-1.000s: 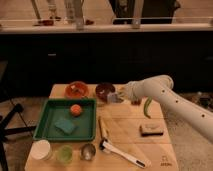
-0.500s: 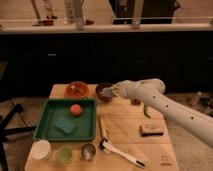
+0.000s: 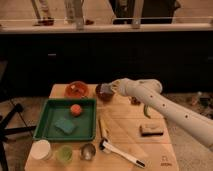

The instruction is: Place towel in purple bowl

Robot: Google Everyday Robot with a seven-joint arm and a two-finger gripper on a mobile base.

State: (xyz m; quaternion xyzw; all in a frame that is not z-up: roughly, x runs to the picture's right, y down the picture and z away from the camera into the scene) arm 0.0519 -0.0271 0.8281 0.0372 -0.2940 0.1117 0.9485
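The purple bowl stands near the back of the wooden table, just right of the orange bowl. My white arm reaches in from the right, and its gripper hangs over the purple bowl's right rim. The gripper is shut on the towel, a small pale lump at its tip just above the bowl. Most of the towel is hidden by the fingers.
A green tray at the left holds an orange ball and a teal sponge. Along the front edge stand a white cup, a green cup and a metal cup, with a brush beside them. A brown block lies at the right.
The arm has swung left, carrying the gripper and towel from beside the purple bowl to over its right rim.
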